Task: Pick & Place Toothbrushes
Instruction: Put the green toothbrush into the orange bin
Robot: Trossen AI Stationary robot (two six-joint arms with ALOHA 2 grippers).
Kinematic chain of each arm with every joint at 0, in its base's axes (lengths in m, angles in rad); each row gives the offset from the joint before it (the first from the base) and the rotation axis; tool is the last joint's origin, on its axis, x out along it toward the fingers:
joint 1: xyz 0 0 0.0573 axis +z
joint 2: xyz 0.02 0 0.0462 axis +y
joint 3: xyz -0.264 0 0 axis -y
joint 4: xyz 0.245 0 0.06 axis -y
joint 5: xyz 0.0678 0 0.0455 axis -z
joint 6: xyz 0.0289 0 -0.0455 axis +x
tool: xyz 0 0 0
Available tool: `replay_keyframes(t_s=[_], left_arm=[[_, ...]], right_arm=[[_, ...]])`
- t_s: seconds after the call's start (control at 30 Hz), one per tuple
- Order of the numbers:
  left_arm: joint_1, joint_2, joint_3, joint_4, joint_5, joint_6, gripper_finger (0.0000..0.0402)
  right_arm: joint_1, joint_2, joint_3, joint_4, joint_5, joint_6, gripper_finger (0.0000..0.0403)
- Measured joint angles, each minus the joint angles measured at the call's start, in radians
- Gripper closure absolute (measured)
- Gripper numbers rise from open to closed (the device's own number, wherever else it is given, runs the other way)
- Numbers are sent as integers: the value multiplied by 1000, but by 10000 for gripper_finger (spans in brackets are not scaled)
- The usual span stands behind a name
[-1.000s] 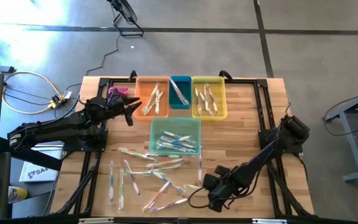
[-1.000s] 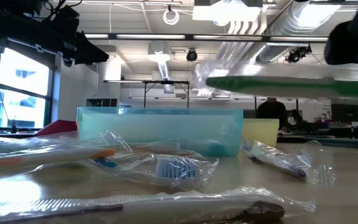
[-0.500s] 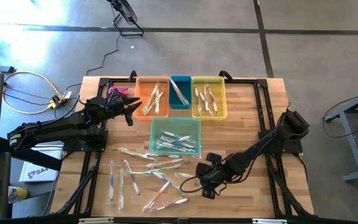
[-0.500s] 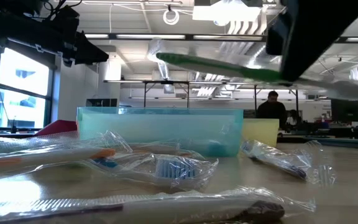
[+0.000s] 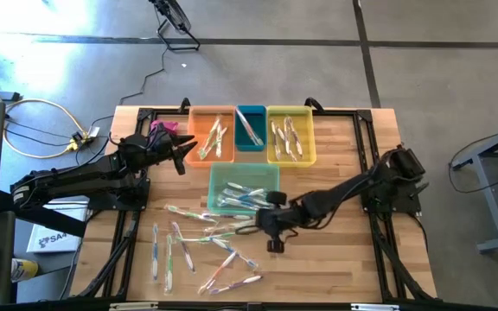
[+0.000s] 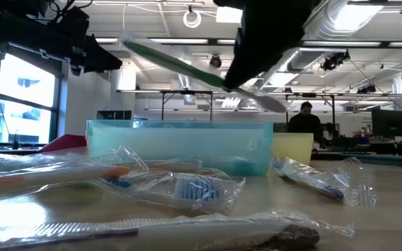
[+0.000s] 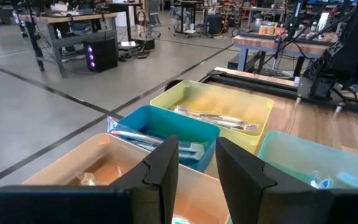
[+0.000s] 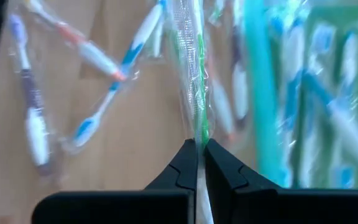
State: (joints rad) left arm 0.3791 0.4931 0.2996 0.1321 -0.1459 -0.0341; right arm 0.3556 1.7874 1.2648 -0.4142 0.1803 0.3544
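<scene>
My right gripper (image 5: 264,223) hangs over the table's middle, just near of the teal bin (image 5: 271,173), shut on a green toothbrush (image 6: 180,66) in a clear wrapper. Several wrapped toothbrushes (image 5: 206,246) lie loose on the wood in front of that bin. More toothbrushes lie in the teal bin, the orange bin (image 5: 212,134), the blue bin (image 5: 250,127) and the yellow bin (image 5: 290,134). At the far left my left gripper (image 5: 180,155) is held level beside the orange bin. It is open, with nothing between its fingers (image 7: 166,168). My right gripper pinches the green toothbrush's wrapped handle (image 8: 198,132) between its two fingertips. The fingers slant down from the table's right side, and the brush runs on ahead of them. It is lifted clear of the table and tilted, its free end (image 6: 132,45) higher than the held part.
The four bins stand close together at the table's far middle. A black frame (image 5: 366,164) runs along the table's edges. In the room beyond the table a person (image 6: 306,122) sits among desks and monitors.
My right gripper has carried the green toothbrush from the table's near right toward the left and far side, up to the teal bin, rolling its wrist on the way. The brush, level before, now slants with its free end up.
</scene>
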Motion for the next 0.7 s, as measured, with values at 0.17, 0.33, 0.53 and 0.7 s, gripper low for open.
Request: replay_keyframes(t_s=[0.17, 0.33, 0.53, 0.7], left_arm=[[0, 0, 0, -15, 0, -1, 297], [0, 0, 0, -41, 0, -2, 297], [0, 0, 0, -46, 2, -54, 297], [0, 2, 0, -50, 7, -107, 297]], right_arm=[[-58, -17, 0, 12, 12, -93, 399], [-114, -100, 0, 35, 39, -183, 399], [-181, -177, 0, 40, 77, -287, 399], [-247, -203, 0, 35, 87, -392, 399]])
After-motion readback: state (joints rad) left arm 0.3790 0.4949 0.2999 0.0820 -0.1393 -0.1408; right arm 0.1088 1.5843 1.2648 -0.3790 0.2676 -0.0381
